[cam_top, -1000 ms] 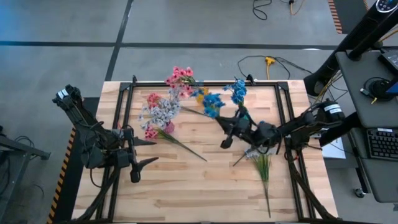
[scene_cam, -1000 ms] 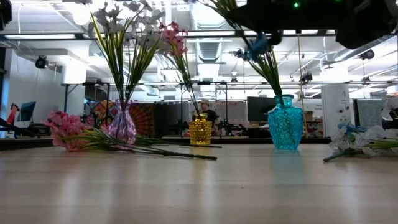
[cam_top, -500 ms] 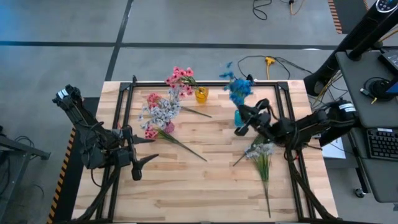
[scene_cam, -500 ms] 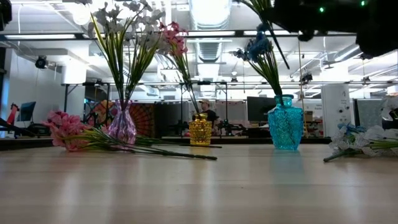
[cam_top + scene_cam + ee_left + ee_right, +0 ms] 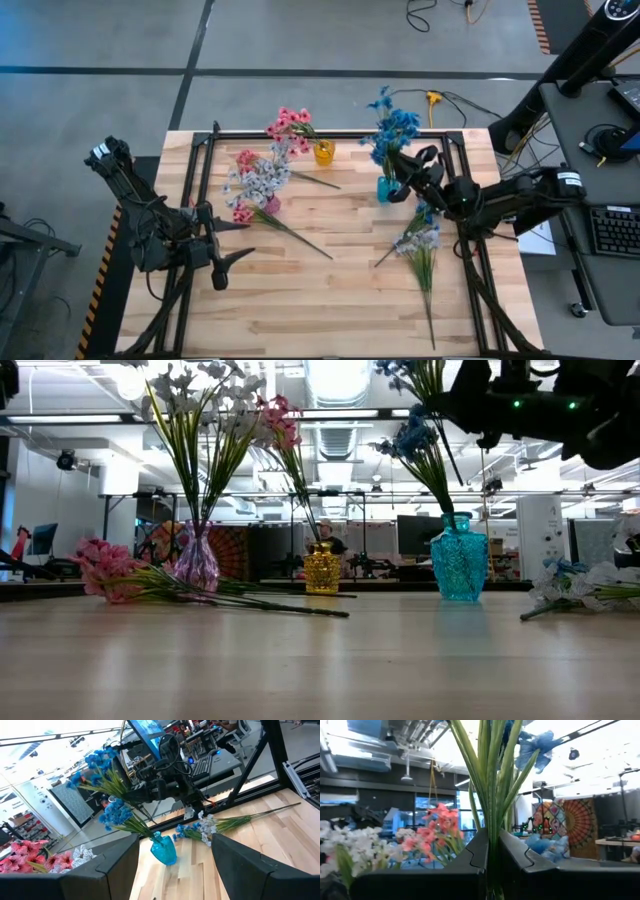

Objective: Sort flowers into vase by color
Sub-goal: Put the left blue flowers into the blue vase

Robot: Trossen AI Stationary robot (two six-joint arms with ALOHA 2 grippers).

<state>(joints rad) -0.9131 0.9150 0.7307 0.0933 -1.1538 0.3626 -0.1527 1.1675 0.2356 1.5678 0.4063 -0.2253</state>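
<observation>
My right gripper [image 5: 412,172] is shut on a blue flower sprig [image 5: 393,122], right over the blue vase [image 5: 384,190] at the far right, which holds more blue flowers [image 5: 418,442]. The sprig's blossoms [image 5: 99,760] stand high and its stem end [image 5: 458,460] hangs above the vase mouth. Pink flowers [image 5: 290,122] stand in the yellow vase [image 5: 323,152], and white ones [image 5: 256,180] in the purple vase [image 5: 197,563]. A pink sprig [image 5: 105,572] and a white-lavender bunch [image 5: 420,242] lie flat on the table. My left gripper [image 5: 238,245] waits open at the left. My right gripper pinches the blue sprig's bundle of green stems [image 5: 492,827] between its two fingers, below the blossoms. The fingers lie across the stems, slanting upward from the table's right side. The sprig stands nearly upright, lifted clear, with its blossoms above the fingers.
The three vases stand in a row along the far half of the wooden table [image 5: 330,300]. A black frame rail [image 5: 330,133] runs along its far edge. The pink sprig's stem [image 5: 300,240] reaches toward the middle; the near half is mostly bare wood.
My right gripper has carried the blue sprig from the table's middle toward the far right, to above the blue vase, tipping its fingers upward. The sprig has swung from slanting to nearly upright, and its blossoms now stand past the far rail.
</observation>
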